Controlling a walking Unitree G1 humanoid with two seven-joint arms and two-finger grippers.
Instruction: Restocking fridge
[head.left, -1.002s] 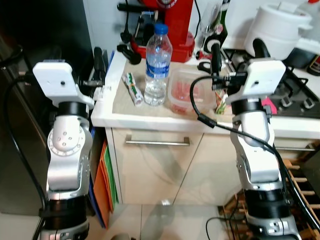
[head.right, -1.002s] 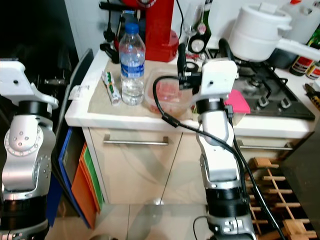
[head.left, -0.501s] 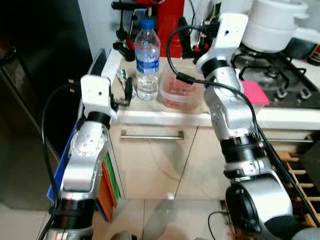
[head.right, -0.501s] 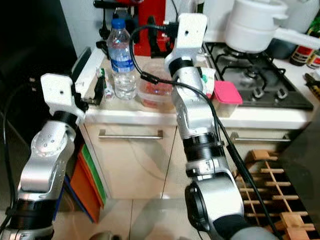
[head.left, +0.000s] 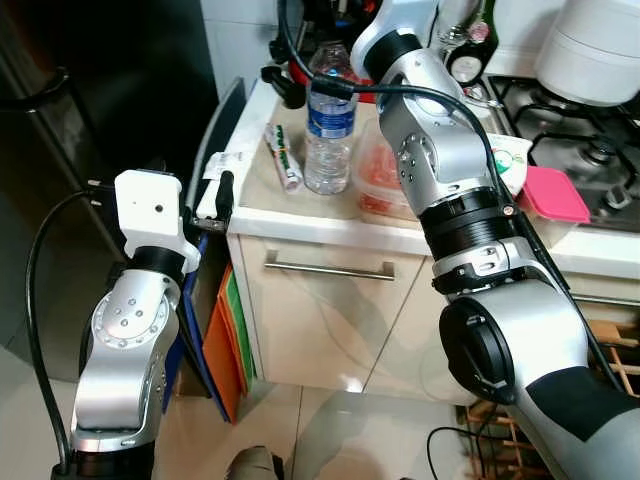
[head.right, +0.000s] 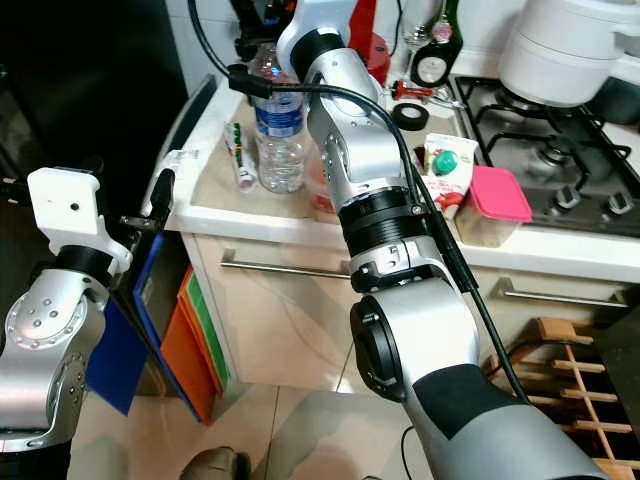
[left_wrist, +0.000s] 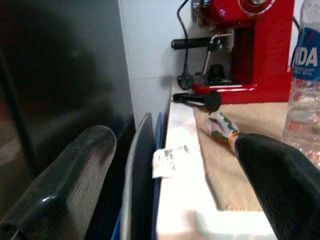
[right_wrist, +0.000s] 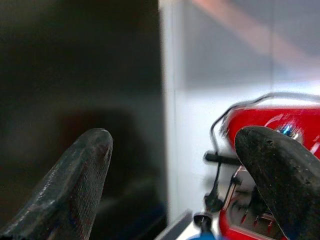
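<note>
One bottle (head.left: 328, 118) stands upright on the counter (head.left: 330, 215), between a tube (head.left: 282, 158) and a tub (head.left: 385, 185); likely your first pick. Left gripper (left_wrist: 170, 185) is open and empty at the counter's left end, bottle well off its right finger. Right gripper (right_wrist: 172, 180) is open too, above and behind the bottle, aimed at the wall beside the fridge. Drop the right one, straddle mid-body, then close.

White countertop (head.left: 330, 220) above a drawer; on it are seen a tan mat (left_wrist: 235, 165), water bottle (head.left: 328, 120), tube (head.left: 283, 158), clear food container (head.left: 380, 185), pink-lidded box (head.right: 497, 205), carton (head.right: 447, 170), red coffee machine (left_wrist: 245, 50).
</note>
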